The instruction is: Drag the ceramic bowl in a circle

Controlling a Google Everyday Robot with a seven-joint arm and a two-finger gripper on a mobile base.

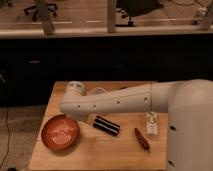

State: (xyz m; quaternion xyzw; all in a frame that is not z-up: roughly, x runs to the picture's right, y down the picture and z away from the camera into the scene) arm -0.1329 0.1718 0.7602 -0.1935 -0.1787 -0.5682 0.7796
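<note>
Orange-red and glazed, the ceramic bowl point(60, 132) sits at the near left corner of the wooden surface point(115, 152), upright and empty, with pale swirls showing inside. The white arm point(115, 102) reaches in from the right and runs leftward across the surface. The hand point(74, 116) is at its left end, still well above the table, near the bowl's far right rim. The arm's last link covers most of it, so I cannot tell whether the hand is wide or narrow, or whether it touches the rim at all.

To the right of the bowl lies a black oblong object point(106, 125), quite near it. Farther right are a dark red chili-shaped item point(141, 138) and a small white bottle point(151, 123). A translucent cup point(97, 91) peeks out on the far side of the arm.

The bowl should handle as rigid and fairly heavy for its size, with a smooth glaze (likely slick under a pinch). It will probably slide flat over the wood rather than tip. The best hold is likely the rim, one side inside the wall and one outside. A press down on the inner floor could also serve. It may chip if knocked, and a circle swung rightward could bump the black object.
</note>
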